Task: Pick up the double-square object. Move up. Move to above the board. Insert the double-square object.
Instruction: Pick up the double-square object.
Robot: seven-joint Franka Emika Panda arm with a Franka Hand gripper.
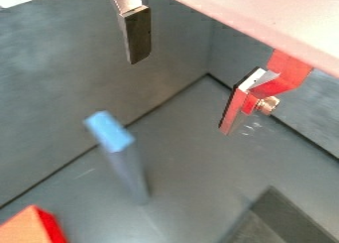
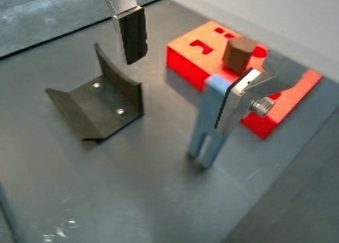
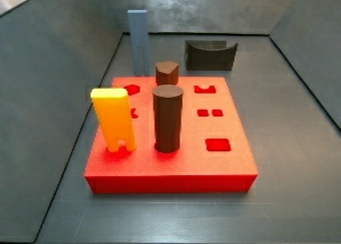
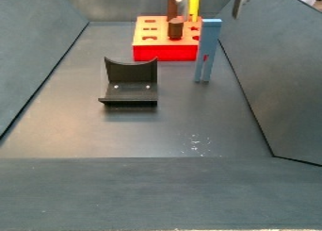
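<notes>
Dark grey floor — the double-square object (image 2: 212, 123) stands upright beside the board (image 2: 199, 57). The gripper (image 2: 185, 63) hovers, fingers apart, empty — centre over it, descend straight.

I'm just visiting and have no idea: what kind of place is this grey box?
Probably a robot test bench: a walled grey floor, a red board with shaped holes and pegs, and the tool hanging open above the double-square object.
</notes>
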